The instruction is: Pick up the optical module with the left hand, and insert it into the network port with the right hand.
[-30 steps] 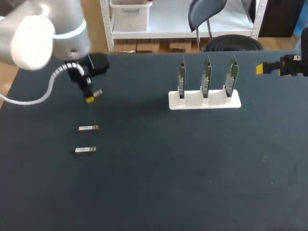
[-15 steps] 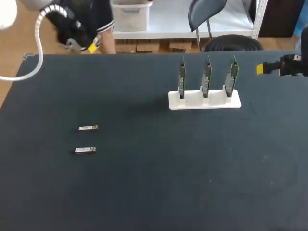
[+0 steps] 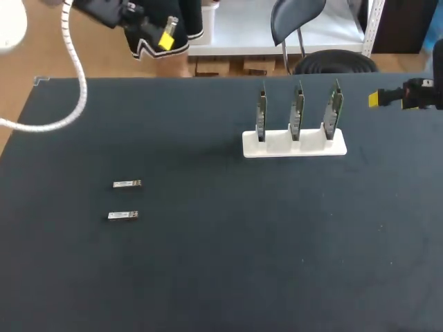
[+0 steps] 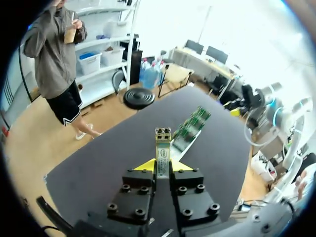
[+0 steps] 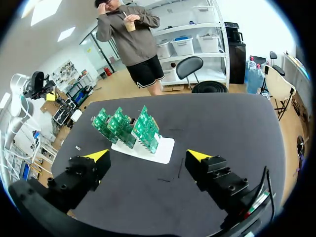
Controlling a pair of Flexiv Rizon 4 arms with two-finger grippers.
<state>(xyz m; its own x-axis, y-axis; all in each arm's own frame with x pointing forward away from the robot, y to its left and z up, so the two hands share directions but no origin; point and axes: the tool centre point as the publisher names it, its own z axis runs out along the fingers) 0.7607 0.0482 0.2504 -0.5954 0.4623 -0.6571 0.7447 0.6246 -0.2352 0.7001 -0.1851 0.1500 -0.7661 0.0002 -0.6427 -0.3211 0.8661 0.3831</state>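
My left gripper [image 3: 166, 39] hangs high over the table's far left corner. In the left wrist view this gripper [image 4: 162, 165] is shut on a slim silver optical module [image 4: 162, 143] that sticks out ahead of the yellow tips. Two more modules [image 3: 127, 184] [image 3: 122, 216] lie flat on the dark table at the left. The white stand [image 3: 294, 144] with three upright green port boards [image 3: 297, 109] sits at the back right. My right gripper [image 3: 384, 99] is off to the right of the stand; in its own view this gripper [image 5: 147, 156] is open and empty, facing the boards [image 5: 129, 126].
The dark table [image 3: 242, 249] carries only the stand and the two loose modules. The stand's white base [image 5: 164, 150] lies just ahead of the right fingers.
The left arm has lifted from low over the table's left side up and toward the back edge, carrying the module. The right arm has stayed put.
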